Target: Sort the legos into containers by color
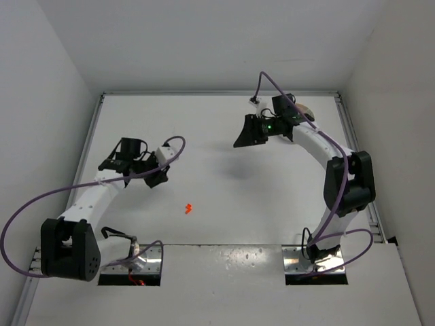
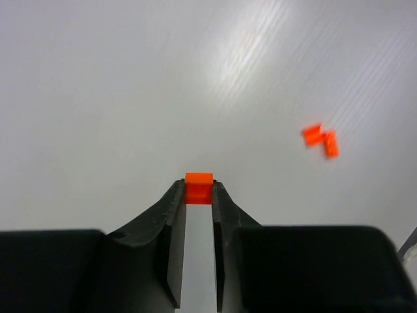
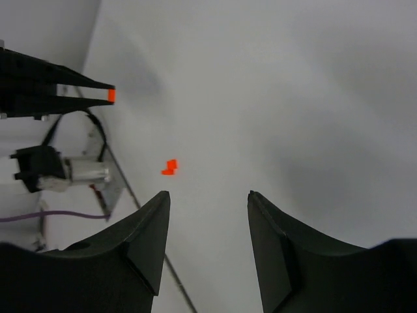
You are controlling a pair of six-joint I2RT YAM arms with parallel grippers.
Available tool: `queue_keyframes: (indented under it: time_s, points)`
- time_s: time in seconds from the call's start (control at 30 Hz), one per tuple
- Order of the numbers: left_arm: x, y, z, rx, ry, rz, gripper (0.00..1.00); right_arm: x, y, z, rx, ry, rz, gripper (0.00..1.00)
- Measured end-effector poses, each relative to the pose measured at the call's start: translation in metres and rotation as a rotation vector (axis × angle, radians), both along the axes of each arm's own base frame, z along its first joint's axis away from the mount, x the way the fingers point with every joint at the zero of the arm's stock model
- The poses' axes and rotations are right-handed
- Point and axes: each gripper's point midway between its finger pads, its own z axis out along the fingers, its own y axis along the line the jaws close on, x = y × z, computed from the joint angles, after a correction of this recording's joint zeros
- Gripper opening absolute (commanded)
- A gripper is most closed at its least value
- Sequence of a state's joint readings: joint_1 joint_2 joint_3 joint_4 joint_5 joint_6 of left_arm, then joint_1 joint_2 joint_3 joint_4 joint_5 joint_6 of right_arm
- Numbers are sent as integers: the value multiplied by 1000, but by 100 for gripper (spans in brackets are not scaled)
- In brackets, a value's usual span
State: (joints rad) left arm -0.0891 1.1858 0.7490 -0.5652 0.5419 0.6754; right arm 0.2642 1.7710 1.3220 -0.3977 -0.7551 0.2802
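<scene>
My left gripper (image 2: 199, 189) is shut on a small orange-red lego (image 2: 199, 187) at its fingertips and holds it above the table. In the top view the left gripper (image 1: 158, 179) is at the left middle. Two more orange-red legos (image 1: 188, 208) lie together on the table, to its right in the left wrist view (image 2: 320, 139) and ahead of the right gripper (image 3: 170, 167). My right gripper (image 3: 208, 195) is open and empty, raised at the back right (image 1: 241, 140). The white dish (image 1: 307, 113) shows only as a sliver behind the right arm.
White walls close the table on the left, back and right. The arm bases and purple cables (image 1: 27, 204) sit at the near edge. The right wrist view shows the left gripper (image 3: 98, 95) holding its lego (image 3: 111, 95).
</scene>
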Motion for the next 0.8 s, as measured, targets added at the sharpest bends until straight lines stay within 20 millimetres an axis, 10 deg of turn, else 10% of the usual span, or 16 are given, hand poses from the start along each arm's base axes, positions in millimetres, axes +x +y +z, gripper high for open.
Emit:
queue_keyframes:
  time_s: [0.27, 0.8]
  points:
    - [15, -77, 78, -241, -115, -64, 14, 10, 45, 17, 324, 224, 6, 61]
    - [21, -156, 142, -499, -215, -81, 10, -37, 98, 52, 516, 434, 314, 62]
